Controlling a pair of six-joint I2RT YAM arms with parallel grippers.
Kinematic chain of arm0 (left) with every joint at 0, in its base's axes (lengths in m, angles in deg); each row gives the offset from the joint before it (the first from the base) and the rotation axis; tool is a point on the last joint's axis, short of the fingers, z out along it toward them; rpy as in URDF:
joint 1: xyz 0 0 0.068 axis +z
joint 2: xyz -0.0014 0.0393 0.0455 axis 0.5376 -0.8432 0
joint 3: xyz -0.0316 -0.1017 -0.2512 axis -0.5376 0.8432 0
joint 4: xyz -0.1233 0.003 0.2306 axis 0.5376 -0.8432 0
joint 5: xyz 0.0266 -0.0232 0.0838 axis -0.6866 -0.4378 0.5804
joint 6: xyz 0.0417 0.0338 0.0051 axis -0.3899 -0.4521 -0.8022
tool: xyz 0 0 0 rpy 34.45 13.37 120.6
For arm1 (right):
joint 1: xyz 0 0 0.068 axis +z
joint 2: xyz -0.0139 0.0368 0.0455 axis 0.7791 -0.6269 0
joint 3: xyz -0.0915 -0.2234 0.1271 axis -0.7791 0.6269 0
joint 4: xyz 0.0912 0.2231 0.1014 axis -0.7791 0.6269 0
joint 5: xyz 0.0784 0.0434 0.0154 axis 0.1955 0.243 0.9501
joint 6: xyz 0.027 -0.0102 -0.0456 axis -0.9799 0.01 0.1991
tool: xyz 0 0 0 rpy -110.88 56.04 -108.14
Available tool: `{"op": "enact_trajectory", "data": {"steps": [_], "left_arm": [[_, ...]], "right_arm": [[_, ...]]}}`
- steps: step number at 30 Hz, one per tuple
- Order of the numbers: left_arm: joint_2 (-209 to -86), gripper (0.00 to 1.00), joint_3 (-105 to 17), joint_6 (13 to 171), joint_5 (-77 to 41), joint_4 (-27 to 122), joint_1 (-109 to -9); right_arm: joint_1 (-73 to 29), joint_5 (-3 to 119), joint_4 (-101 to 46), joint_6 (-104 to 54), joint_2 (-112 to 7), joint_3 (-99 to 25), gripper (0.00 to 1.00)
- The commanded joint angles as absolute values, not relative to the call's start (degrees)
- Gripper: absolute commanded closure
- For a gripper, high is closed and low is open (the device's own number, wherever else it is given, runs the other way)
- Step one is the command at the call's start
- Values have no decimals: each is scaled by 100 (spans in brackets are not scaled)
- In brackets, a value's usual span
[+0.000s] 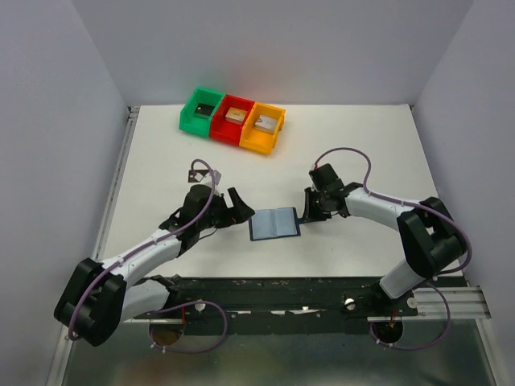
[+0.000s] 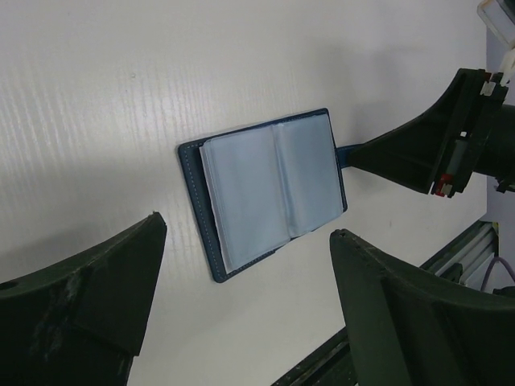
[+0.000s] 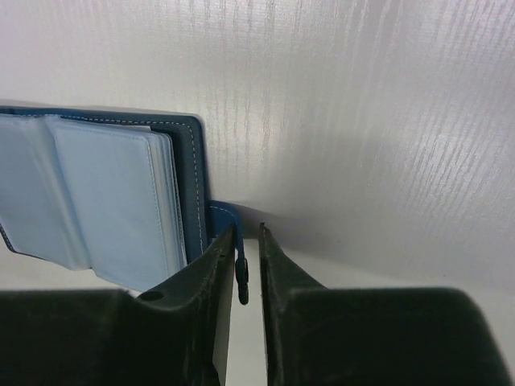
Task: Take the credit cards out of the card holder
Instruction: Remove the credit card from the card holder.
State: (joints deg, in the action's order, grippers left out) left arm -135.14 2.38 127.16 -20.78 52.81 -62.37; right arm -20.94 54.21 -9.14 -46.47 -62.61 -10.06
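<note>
The card holder [image 1: 274,223] lies open and flat on the white table between the two arms, showing pale blue sleeve pages [image 2: 269,189] inside its navy cover [image 3: 191,185]. No credit cards show in any view. My right gripper [image 3: 246,229] is at the holder's right edge. Its jaws are narrowed around the blue strap tab [image 3: 229,217], which rests against one finger with a thin gap to the other. In the top view, a small gap separates the right gripper [image 1: 307,211] from that edge. My left gripper [image 2: 245,227] stands wide open just left of the holder, holding nothing.
Green [image 1: 201,110], red [image 1: 232,121] and orange [image 1: 263,127] bins with small blocks stand in a row at the back. A black rail [image 1: 282,291] runs along the table's near edge. White walls enclose the table.
</note>
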Motion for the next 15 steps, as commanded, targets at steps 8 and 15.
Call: {"op": "enact_trajectory", "data": {"steps": [8,15], "left_arm": [[-14622,24,-808,12321,-2121,4812,-6706],[-15536,54,-1547,11978,-2341,4574,-7049]], "right_arm": [[-2138,6200,-1169,-4271,-5744,-855,100],[-2129,6667,-1423,-4112,-5129,-460,100]]}}
